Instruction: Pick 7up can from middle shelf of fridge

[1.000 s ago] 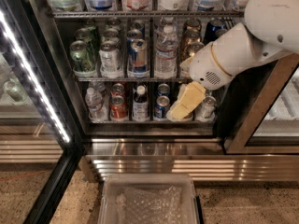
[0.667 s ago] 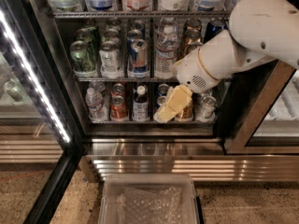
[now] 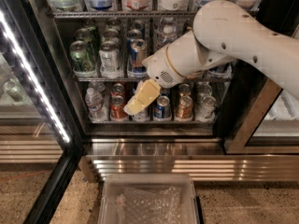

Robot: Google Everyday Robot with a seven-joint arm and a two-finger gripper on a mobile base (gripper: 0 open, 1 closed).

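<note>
The 7up can point(image 3: 109, 58), pale silvery-white with a shiny top, stands at the front of the middle shelf point(image 3: 96, 79), a wire rack in the black-framed fridge point(image 3: 56, 69). A dark green can point(image 3: 80, 57) is on its left and a blue-and-silver can point(image 3: 138, 54) on its right. My gripper point(image 3: 139, 98), cream-coloured at the end of the white arm point(image 3: 224, 36), hangs in front of the bottom shelf's cans. It is below and to the right of the 7up can and apart from it. The arm hides the right half of the middle shelf.
Cans fill the top shelf point(image 3: 135, 14). The bottom shelf holds a water bottle point(image 3: 93, 102), a red can point(image 3: 117, 107), a blue can point(image 3: 162, 107) and more cans. A white light strip point(image 3: 32, 73) runs down the left. A clear plastic bin point(image 3: 147, 199) sits on the floor in front.
The arm and gripper have swung left across the front of the fridge, from the right-hand can rows to the middle rows. The cans have not moved.
</note>
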